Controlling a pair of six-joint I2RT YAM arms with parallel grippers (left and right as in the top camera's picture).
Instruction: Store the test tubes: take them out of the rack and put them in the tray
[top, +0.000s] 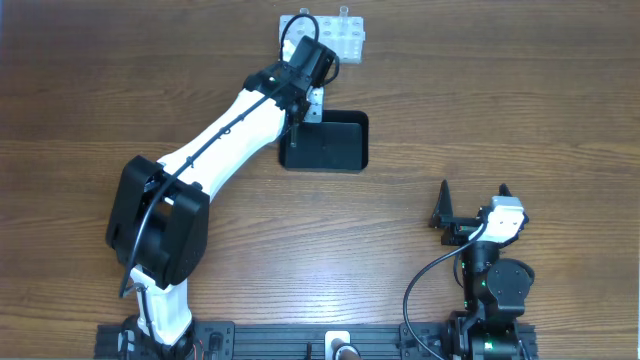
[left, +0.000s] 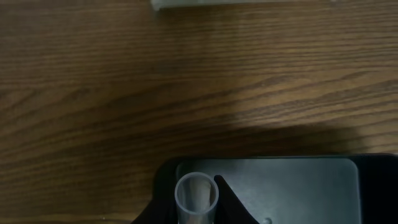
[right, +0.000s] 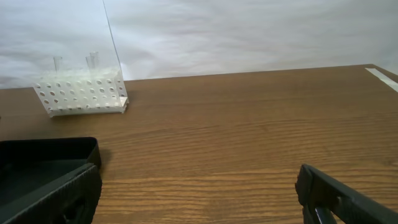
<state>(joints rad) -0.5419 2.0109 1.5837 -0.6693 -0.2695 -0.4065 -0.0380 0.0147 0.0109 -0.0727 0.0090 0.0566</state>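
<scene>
the left pincer (left: 196, 214) is clamped on a tube (left: 196, 194), upright over the tray (left: 298, 186) corner, lower centre of the left wrist view. i'd carry it further inside the rim, go low, then release. the right pincer (top: 472, 203) gapes empty, lower right of the top view.

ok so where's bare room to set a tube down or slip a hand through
The tray floor is bare. Open table lies right of the tray and rack, beyond the right fingers, and left of the left arm. Crowded: the tray's rack-side corner, where the left fingers hold a tube.
</scene>
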